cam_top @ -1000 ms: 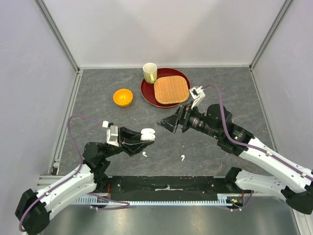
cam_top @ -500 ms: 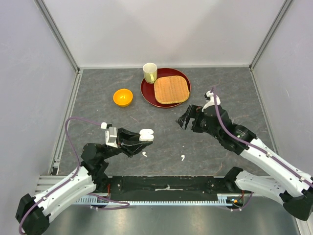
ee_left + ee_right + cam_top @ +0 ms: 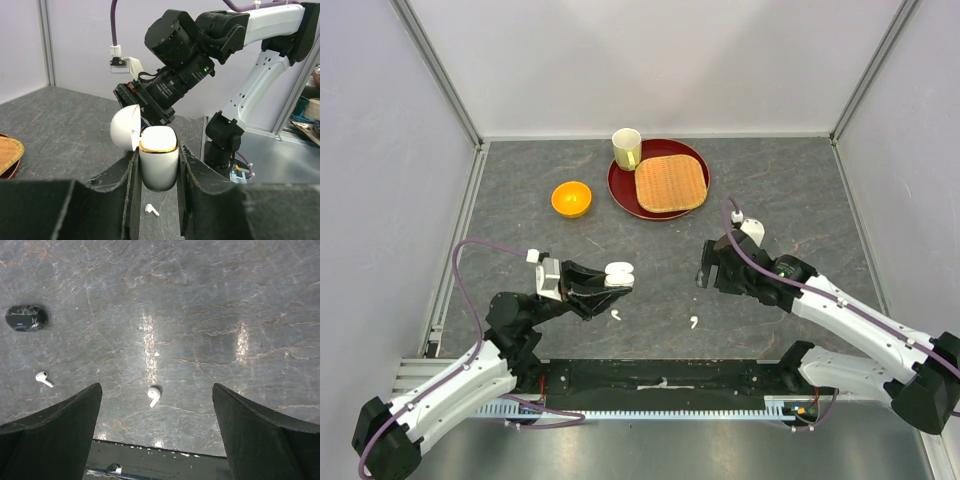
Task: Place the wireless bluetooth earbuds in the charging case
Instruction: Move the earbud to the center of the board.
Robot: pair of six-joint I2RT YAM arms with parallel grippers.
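Note:
My left gripper (image 3: 618, 278) is shut on the white charging case (image 3: 158, 167), held upright above the table with its lid (image 3: 125, 128) swung open. Two white stemmed earbuds lie on the grey table: one (image 3: 616, 316) below the case, and one further right, also showing between the left fingers (image 3: 152, 209). My right gripper (image 3: 704, 270) hangs open, pointing down. In the right wrist view its gripper (image 3: 156, 389) stands above the right earbud (image 3: 153, 396), with the other earbud (image 3: 43, 378) off to the left.
A small black rounded object with a blue light (image 3: 26, 318) lies on the table past the left earbud. At the back stand an orange bowl (image 3: 571, 198), a red plate (image 3: 620, 190) with a woven mat (image 3: 670, 183), and a pale mug (image 3: 626, 148).
The right arm has drawn back from the case toward the right and turned its open gripper down over the table. The left gripper with the case has stayed put.

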